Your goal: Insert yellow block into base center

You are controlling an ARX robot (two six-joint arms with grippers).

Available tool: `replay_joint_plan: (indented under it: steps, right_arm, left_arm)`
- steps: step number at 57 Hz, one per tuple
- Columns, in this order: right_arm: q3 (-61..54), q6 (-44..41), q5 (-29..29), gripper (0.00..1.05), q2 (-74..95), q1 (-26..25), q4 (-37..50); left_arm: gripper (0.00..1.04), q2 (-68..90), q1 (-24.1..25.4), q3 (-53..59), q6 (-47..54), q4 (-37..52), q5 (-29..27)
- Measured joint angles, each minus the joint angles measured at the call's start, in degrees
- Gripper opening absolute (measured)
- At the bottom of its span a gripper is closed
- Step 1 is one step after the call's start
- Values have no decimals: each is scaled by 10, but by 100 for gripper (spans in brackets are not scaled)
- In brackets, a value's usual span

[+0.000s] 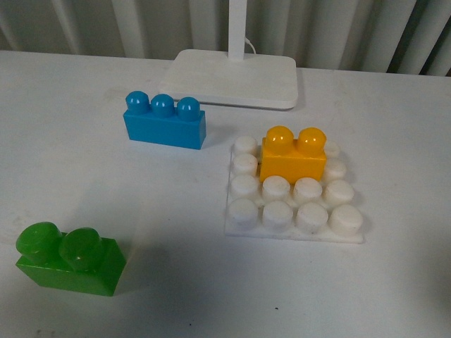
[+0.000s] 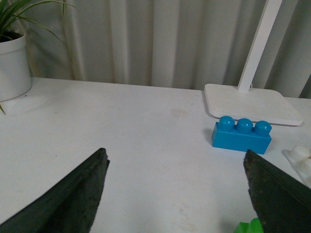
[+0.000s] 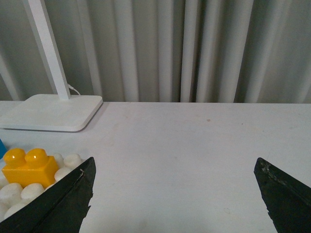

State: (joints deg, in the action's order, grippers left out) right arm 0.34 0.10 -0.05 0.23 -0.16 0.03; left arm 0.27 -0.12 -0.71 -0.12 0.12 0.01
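From my front camera I see neither arm. My left gripper (image 2: 175,194) hangs above the white tabletop (image 2: 146,145) with its two dark, wedge-shaped fingers (image 2: 73,199) spread wide, gripping nothing. My right gripper (image 3: 175,199) hangs over that tabletop too, its dark fingers (image 3: 284,194) equally far apart and nothing between them. Neither pair of fingertips touches the tabletop as far as I can tell.

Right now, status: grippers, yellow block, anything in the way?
Left gripper open, empty. Right gripper open, empty. Yellow block sits on the base, in its far rows. Nothing on it; blue brick and green brick stand apart.
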Motion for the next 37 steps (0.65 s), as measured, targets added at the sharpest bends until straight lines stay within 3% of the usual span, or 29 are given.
replay_joint_plan:
  steps: [5, 37]
  right_arm:
    - [0, 0, 0, 96, 0, 0, 0]
    - [0, 0, 0, 96, 0, 0, 0]
  left_arm:
    - [100, 0, 0, 0, 0, 0, 0]
    - [98, 0, 0, 0, 0, 0, 0]
